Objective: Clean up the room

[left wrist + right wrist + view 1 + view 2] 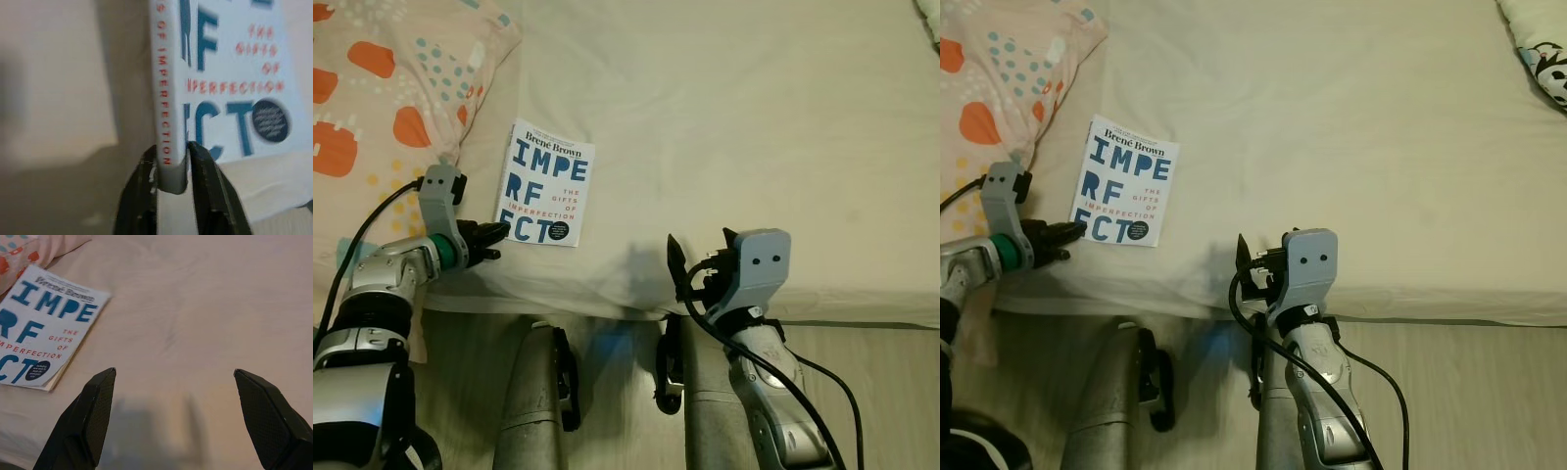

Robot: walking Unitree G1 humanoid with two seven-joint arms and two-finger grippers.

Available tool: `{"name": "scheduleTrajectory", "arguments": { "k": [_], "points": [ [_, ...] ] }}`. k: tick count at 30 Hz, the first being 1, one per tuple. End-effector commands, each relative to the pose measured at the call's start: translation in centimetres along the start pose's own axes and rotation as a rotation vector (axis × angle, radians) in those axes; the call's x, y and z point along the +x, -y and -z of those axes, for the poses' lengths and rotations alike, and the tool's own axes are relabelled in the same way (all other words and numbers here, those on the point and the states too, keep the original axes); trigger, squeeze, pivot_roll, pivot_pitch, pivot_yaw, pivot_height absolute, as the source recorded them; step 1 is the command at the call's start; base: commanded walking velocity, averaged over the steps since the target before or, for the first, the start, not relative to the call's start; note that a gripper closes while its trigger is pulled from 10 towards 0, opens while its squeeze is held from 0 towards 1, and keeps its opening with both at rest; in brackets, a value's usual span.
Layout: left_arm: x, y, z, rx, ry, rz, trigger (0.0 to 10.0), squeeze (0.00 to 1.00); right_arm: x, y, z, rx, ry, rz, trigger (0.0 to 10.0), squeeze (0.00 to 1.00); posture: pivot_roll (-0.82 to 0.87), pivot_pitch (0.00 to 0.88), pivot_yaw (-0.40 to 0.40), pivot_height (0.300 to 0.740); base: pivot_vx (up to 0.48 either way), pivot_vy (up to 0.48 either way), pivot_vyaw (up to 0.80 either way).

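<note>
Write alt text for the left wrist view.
The left gripper pinches the bottom of a white book's spine between its two black fingers. The book, with blue and red cover lettering, lies on a beige bed sheet.

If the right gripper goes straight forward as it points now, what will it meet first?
Probably nothing: the right gripper, fingers open, points over the bare bed. The book lies off to one side.

Both eye views look steeply down from the head onto the bed and share the book. The left wrist view sits very close along its fingers at the book's spine. The right wrist view looks low across the sheet, the book farther off.
</note>
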State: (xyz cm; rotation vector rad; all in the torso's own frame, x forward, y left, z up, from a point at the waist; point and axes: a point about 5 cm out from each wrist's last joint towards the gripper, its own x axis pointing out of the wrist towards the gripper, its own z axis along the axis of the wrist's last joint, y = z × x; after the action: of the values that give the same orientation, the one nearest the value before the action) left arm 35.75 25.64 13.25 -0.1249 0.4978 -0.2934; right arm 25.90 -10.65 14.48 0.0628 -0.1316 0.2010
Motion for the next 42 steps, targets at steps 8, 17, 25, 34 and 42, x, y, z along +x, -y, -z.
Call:
{"name": "scheduleTrajectory", "arguments": {
  "k": [8,17,25,34,42],
  "points": [
    [-1.3,-1.8,3.4,-0.086,-0.08,-0.12,10.0,1.0,-0.5,0.1,1.0,0.011,-0.034,0.011,10.0,0.0,-0.16,0.389,0.077,0.636,0.0,0.0,0.0],
    [-2.4,-2.3,0.8,-0.073,0.15,-0.188,10.0,0.0,0.1,-0.2,0.9,0.015,-0.029,-0.009,10.0,0.0,-0.15,0.379,0.069,0.636,0.0,0.0,0.0],
    [-7.1,-1.0,-6.0,0.099,0.475,-0.218,10.0,0.0,0.1,0.4,0.9,0.008,-0.019,0.0,10.0,0.0,-0.13,0.34,0.077,0.636,0.0,0.0,0.0],
    [-8.1,8.5,-7.7,0.22,0.637,0.022,10.0,0.0,1.2,0.2,0.9,0.011,0.009,-0.019,10.0,0.0,-0.09,0.249,0.055,0.636,0.0,0.0,0.0],
    [-4.5,11.7,-5.1,0.283,0.668,-0.074,10.0,0.0,2.1,0.0,0.2,0.033,0.067,-0.017,10.0,0.0,-0.11,0.149,0.046,0.636,0.0,0.0,0.0]
  ]
}}
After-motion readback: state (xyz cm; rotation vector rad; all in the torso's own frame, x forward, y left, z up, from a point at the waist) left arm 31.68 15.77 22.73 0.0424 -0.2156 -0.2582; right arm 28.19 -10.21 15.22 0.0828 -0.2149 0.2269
